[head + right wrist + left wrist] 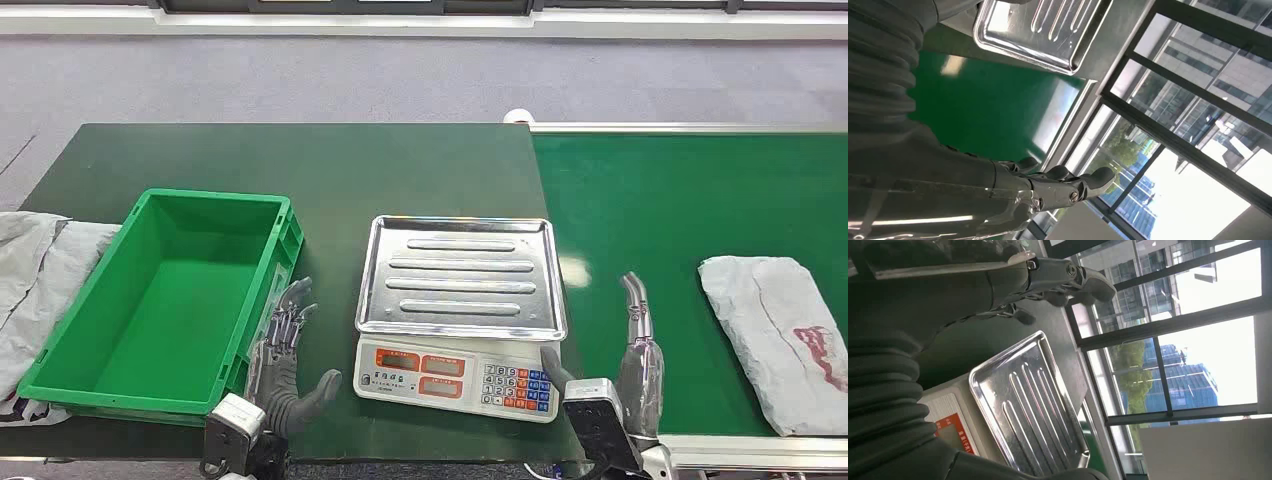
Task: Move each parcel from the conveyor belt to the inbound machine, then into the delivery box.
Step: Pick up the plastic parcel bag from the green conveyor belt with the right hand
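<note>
**Both robot hands empty beside the scale, parcel waiting on the belt**

Head view: a dark green tabletop [300, 160] carries an empty green delivery box [165, 305] on the left and the inbound machine [458, 315], a scale with a ribbed steel tray and a keypad front, in the middle. To the right runs the green conveyor belt [660, 230], and on it lies a grey parcel [778, 335] with a red mark, near the right border, which cuts off part of it. The left robot hand [285, 365] stands between the box and the scale, fingers spread and pointing away from the robot, holding nothing. The right robot hand [632, 360] stands upright between the scale and the parcel, fingers straight and together, empty, apart from the parcel. Grey bags [35, 275] lie at the left edge, partly hidden behind the box and cut off by the border.

Left wrist view: the left robot hand [1048, 280] shows extended fingers with nothing in them; the steel tray and part of the scale's display lie beyond, windows and buildings behind. The ribbed wrist cover hides much of the tabletop.

Right wrist view: the right robot hand [1048, 187] has its fingers stretched out, empty, over the green belt; a corner of the tray sits beyond, cut off by the border
</note>
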Robot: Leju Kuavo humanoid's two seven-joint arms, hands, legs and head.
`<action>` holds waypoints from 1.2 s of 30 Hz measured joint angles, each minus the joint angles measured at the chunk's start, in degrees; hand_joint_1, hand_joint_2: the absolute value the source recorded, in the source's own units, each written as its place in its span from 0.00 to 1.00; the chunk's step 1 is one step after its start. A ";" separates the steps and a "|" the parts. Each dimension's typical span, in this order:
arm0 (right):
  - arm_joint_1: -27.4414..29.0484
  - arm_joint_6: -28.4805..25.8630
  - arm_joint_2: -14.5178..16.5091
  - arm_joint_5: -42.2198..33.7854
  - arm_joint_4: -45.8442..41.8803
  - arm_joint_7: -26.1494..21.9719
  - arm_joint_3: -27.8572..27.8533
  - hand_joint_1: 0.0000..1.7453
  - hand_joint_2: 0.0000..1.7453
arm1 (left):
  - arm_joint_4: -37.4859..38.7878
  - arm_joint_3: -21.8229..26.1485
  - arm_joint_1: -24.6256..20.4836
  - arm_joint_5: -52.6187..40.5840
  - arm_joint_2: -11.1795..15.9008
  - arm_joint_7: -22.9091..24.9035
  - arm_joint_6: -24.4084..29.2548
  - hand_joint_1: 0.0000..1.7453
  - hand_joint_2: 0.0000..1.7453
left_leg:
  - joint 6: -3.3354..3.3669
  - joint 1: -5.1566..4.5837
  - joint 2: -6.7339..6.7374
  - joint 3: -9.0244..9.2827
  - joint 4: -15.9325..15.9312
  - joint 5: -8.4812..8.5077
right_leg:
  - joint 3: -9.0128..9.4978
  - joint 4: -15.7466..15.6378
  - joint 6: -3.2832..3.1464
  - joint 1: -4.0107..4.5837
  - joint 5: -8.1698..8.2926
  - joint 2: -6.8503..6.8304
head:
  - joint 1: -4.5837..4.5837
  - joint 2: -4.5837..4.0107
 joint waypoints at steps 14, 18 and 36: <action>-0.58 -1.00 -0.45 1.28 0.48 0.39 -0.01 0.00 1.00 | 1.22 0.08 -1.03 -1.20 0.00 -0.52 0.48 0.00 1.00 | 0.00 0.00 0.00 0.00 0.00 0.00 | 0.00 0.00 0.00 0.00 0.00 0.00 | 0.00 0.00; -1.86 -2.71 -0.96 5.73 0.49 1.09 -0.06 0.00 1.00 | 1.44 0.77 -1.70 0.34 -0.05 -1.22 0.37 0.00 1.00 | 0.00 0.00 0.01 0.00 0.00 0.00 | 0.00 0.00 0.00 0.00 0.01 0.01 | 0.00 0.00; -18.08 4.18 -8.46 5.52 13.25 10.08 -13.48 0.00 1.00 | 1.48 2.48 -3.66 4.84 -0.63 -1.97 -2.82 0.00 1.00 | 0.09 -0.13 -0.10 0.01 0.08 0.03 | 0.07 -0.01 0.13 -0.13 0.10 -0.09 | -0.01 0.00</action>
